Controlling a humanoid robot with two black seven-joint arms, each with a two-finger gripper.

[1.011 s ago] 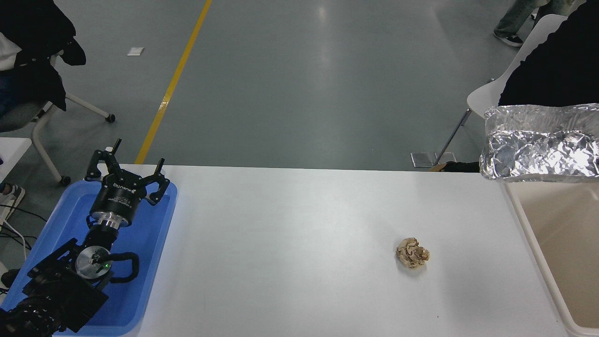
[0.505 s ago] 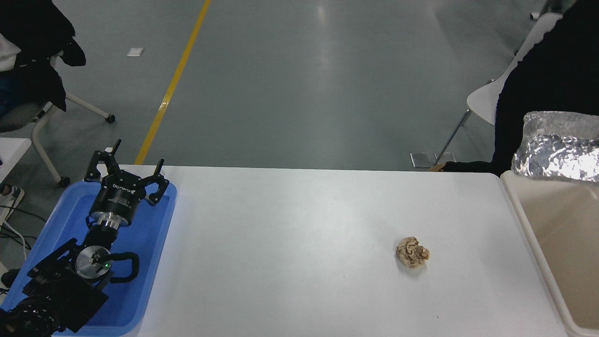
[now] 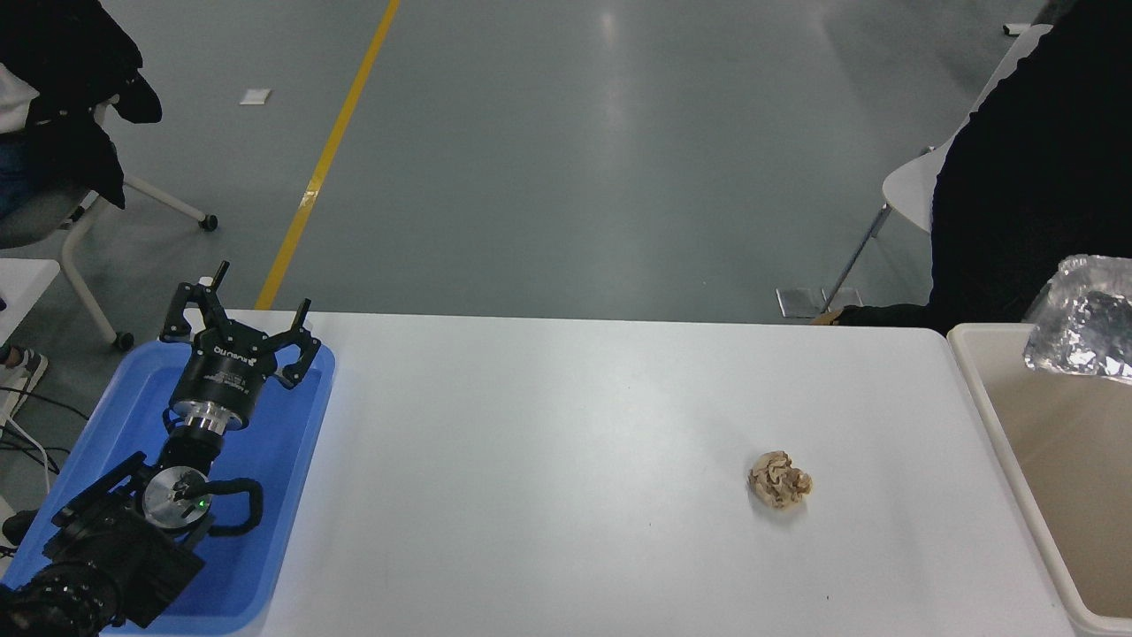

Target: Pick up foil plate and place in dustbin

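Foil plate [image 3: 1083, 326] sits at the far right edge of the head view, partly cut off by the frame, over the far end of the dustbin [image 3: 990, 416]. Whether it hangs in the air or rests on the far rim can't be told. No right arm or gripper in view, so nothing shows what carries the plate, if anything does.

Left gripper [image 3: 240, 320] parked at lower left above the blue tray [image 3: 292, 495], fingers spread wide, nothing between them.

Step in hand, by my reading: the drop into the bin. To do it well, get the plate fully inside the rim line before release. Foil is light and crumpled; it likely catches on the thick rim or drifts, so let go low and towards the bin's middle, not at the wall. Open fully so the wrinkled edge doesn't snag on a finger.

Surface: white table [image 3: 548, 460], matte, w/ one tan crumpled paper ball [image 3: 779, 479] right of centre, well apart from the bin and not part of this job. Bin interior looks bare where visible.

Room: grey polished floor w/ a yellow line [image 3: 340, 133] running away from the table. A person in dark clothing [image 3: 1026, 195] is at the far right, close behind the bin. Chair w/ dark garment [image 3: 62, 97] at upper left.
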